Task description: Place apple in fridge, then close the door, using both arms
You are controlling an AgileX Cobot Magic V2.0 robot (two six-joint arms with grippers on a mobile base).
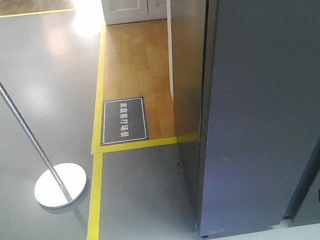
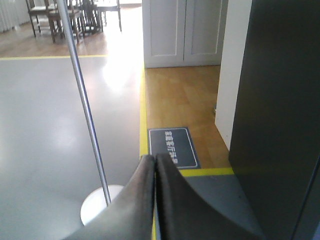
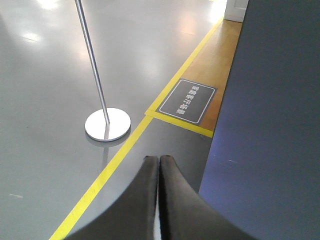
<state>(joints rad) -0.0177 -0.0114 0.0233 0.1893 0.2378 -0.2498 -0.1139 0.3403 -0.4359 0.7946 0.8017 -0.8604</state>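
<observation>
1. Dark grey sheet fills the space to the right of both grippers: this is the fridge (image 1: 260, 104) seen from outside, and no white interior, shelf or bin shows in any view.
2. Whether the door is ajar or flush cannot be told from these views; only a thin vertical seam shows in the front view.
3. The left gripper (image 2: 154, 165) has its fingers pressed together with nothing between them; ahead of it lie a floor sign (image 2: 172, 147) and a stanchion post (image 2: 82, 100).
4. The right gripper (image 3: 159, 167) is likewise pinched closed and empty, the fridge wall just to its right.
5. The apple is not visible anywhere.
6. Judged from its kind, the apple should be light, firm, smooth, a little slippery; pinch it across its widest part.
7. The door likely swings heavy and stiff; push on its flat outer face.
</observation>
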